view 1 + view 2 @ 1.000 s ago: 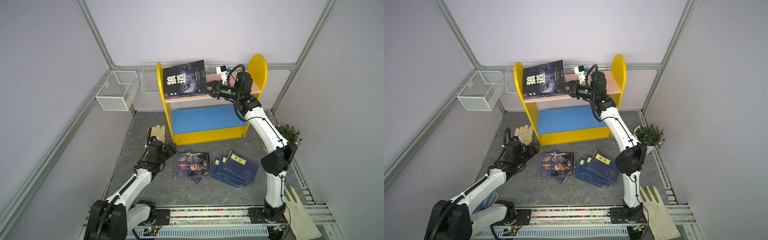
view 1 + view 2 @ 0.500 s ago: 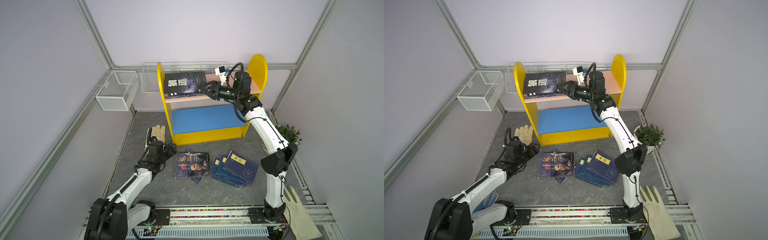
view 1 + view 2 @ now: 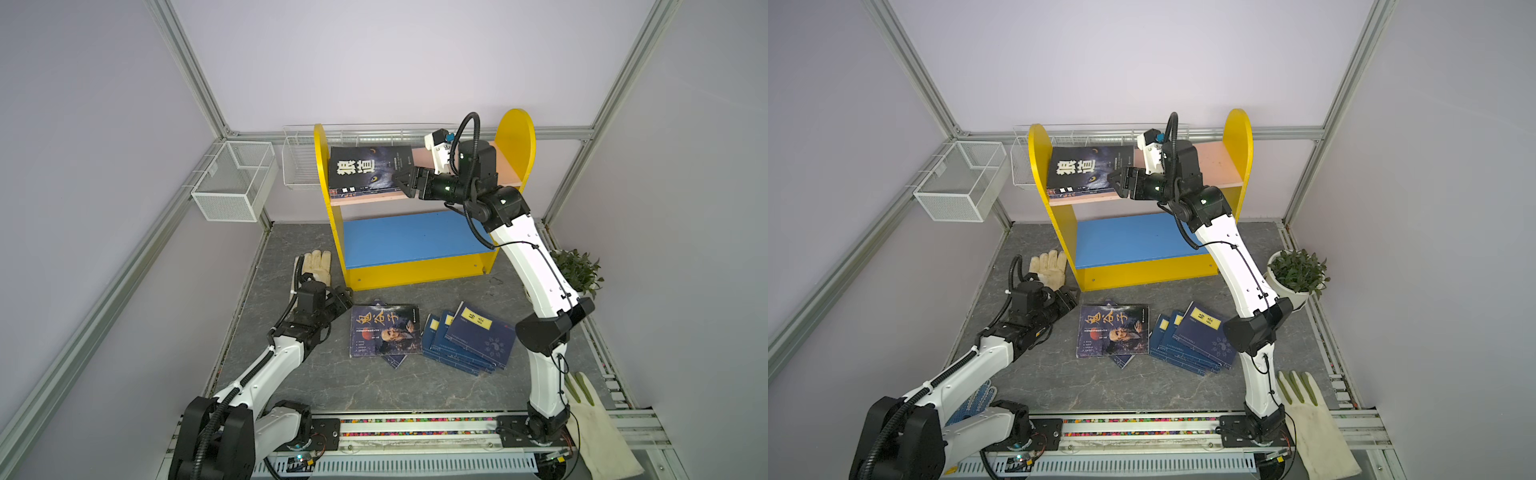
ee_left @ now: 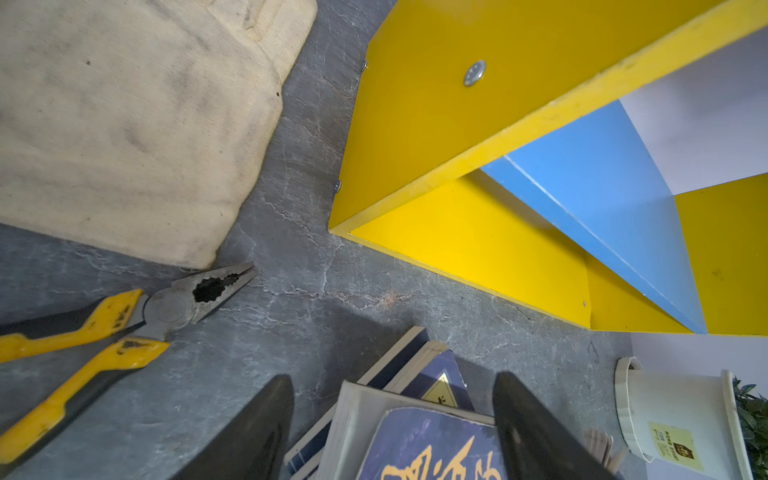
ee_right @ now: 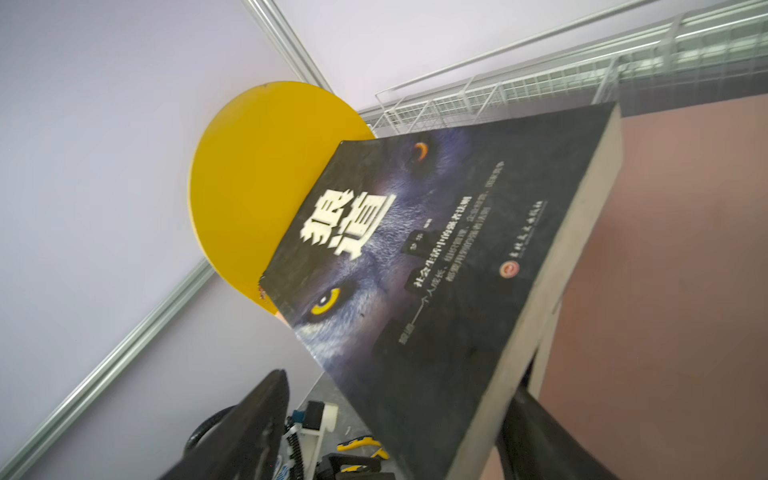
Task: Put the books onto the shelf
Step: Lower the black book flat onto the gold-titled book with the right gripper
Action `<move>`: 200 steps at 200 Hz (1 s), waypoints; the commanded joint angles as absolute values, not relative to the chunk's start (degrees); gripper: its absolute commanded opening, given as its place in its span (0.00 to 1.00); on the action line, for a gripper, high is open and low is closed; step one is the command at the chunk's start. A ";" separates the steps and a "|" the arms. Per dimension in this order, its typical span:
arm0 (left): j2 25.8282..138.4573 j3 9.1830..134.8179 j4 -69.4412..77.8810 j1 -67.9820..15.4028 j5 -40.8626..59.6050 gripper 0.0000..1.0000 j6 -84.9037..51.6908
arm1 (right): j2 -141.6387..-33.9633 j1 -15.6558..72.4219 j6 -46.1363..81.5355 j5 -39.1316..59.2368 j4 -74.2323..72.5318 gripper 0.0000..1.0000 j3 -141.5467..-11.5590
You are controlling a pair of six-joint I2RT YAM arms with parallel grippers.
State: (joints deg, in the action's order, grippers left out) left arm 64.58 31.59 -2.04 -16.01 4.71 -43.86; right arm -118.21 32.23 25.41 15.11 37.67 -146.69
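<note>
A dark book with wolf eyes (image 3: 365, 170) (image 3: 1088, 168) (image 5: 436, 270) lies flat at the left end of the pink upper board of the shelf (image 3: 407, 239) (image 3: 1133, 241), on top of another book. My right gripper (image 3: 402, 183) (image 3: 1117, 183) (image 5: 399, 386) is at that book's right edge. It is open, and the book's corner sits between its spread fingers. On the floor lie a dark paperback (image 3: 384, 330) (image 3: 1113, 330) and several navy books (image 3: 469, 336) (image 3: 1192, 336). My left gripper (image 3: 343, 297) (image 3: 1073, 297) (image 4: 392, 378) hangs open just left of the paperback, holding nothing.
A cream glove (image 3: 316, 264) (image 4: 124, 124) and yellow-handled pliers (image 4: 124, 320) lie beside the left gripper. A potted plant (image 3: 577, 272) (image 3: 1293, 276) stands to the right of the shelf. White wire baskets (image 3: 232, 183) hang on the left and back walls. Another glove (image 3: 1308, 415) lies at the front right.
The right gripper has opened and let go of the wolf book. The book has dropped from tilted up to lying flat on the upper board. The left arm has not moved.
</note>
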 commanded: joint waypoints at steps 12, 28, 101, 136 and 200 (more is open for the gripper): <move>63.94 32.43 -2.11 -15.90 3.56 0.76 -43.29 | -120.71 32.47 19.06 3.90 43.86 0.78 -147.07; 63.85 32.43 -2.19 -15.86 3.52 0.75 -43.24 | -121.24 32.52 18.77 3.26 43.87 0.77 -147.42; 64.91 32.96 -2.15 -15.85 3.95 0.76 -43.07 | -122.30 32.61 20.03 7.72 39.21 0.51 -147.44; 64.68 32.87 -2.20 -15.90 3.86 0.76 -43.07 | -123.37 32.67 20.65 12.65 34.84 0.38 -147.31; 64.30 32.61 -1.86 -15.83 4.04 0.76 -42.91 | -123.94 33.89 18.80 10.27 33.78 0.39 -147.19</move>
